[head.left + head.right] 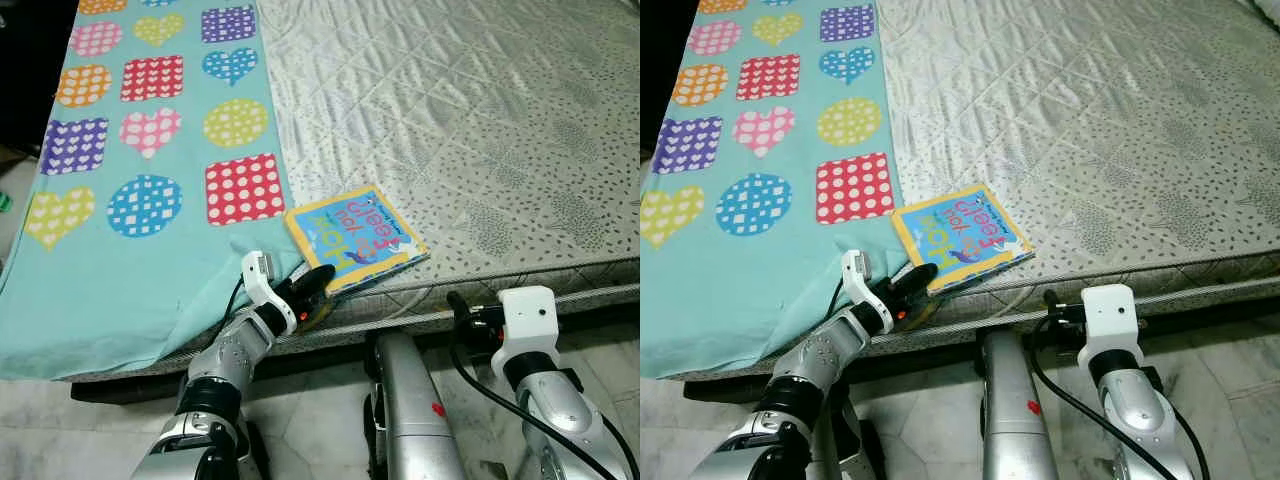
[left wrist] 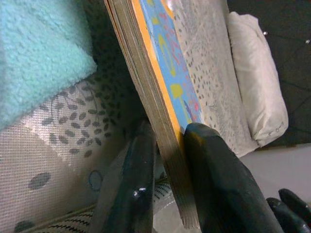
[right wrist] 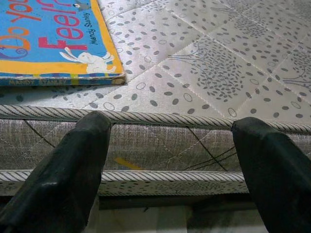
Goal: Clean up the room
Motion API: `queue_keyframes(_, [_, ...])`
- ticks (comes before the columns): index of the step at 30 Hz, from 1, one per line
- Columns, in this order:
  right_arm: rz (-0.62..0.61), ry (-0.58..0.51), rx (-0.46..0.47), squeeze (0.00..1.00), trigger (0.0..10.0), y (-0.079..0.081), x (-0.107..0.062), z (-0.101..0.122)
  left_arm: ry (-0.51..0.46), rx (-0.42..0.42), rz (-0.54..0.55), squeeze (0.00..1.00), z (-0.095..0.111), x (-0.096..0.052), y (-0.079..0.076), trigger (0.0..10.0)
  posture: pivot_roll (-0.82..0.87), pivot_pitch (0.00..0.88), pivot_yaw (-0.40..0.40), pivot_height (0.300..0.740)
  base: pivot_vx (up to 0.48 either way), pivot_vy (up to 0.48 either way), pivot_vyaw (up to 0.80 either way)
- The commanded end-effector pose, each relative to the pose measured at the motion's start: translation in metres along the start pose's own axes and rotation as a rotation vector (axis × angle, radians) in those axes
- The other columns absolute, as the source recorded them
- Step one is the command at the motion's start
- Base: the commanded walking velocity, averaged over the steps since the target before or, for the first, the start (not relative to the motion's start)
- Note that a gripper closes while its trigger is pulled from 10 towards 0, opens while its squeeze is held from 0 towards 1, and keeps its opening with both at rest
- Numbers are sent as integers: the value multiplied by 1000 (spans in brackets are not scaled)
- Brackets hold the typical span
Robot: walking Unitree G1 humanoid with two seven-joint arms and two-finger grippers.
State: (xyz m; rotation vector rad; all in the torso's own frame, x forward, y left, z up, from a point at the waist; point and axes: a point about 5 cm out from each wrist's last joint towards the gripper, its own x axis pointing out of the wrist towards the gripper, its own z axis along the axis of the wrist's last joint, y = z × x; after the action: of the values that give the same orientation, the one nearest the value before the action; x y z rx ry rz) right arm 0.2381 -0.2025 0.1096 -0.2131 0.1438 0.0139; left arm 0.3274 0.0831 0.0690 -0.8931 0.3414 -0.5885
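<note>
A grey quilted mattress (image 1: 470, 130) lies before me, a teal towel (image 1: 130, 250) (hearts and dots) over its left side. A blue book (image 1: 352, 238) rests at the near edge; my left gripper (image 1: 318, 283) clamps its corner. My right gripper (image 3: 170, 160) hangs spread beside the mattress's side.

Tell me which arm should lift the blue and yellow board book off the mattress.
Left. The left gripper is shut on the blue and yellow board book at its corner; the right gripper hangs open below the mattress edge.

Even indoor light is falling on the bed (image 1: 470, 130); shadow is pooling beneath its edge at 6 o'clock; close wrist views are sharp.
</note>
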Motion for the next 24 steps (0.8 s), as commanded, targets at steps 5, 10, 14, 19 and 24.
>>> queue_keyframes(5, [-9, 19, 4, 0, 10000, 0, -1, -6, -44, -29, -2, 0, 4, 0, 0, 0, -322, 256, 39, 536, 0, 0, 0])
queue_keyframes(10, [-7, 11, 6, 0, 10000, 1, 3, -5, -69, -10, -10, 0, 9, -1, -1, 0, -318, 245, 38, 536, 0, 0, 0])
queue_keyframes(14, [-11, 5, 17, 0, 10000, 2, 8, -3, -108, 46, 18, 0, 18, -4, 1, 0, -310, 222, 41, 536, 0, 0, 0])
queue_keyframes(19, [-22, 20, 43, 0, 10000, 5, 16, -5, -135, 150, 53, 0, 28, -9, 1, 0, -292, 184, 53, 536, 0, 0, 0])
queue_keyframes(24, [-103, 79, 149, 0, 10000, 8, 33, -8, -206, 335, 129, 0, 50, -33, 0, 0, -246, 113, 77, 536, 0, 0, 0])
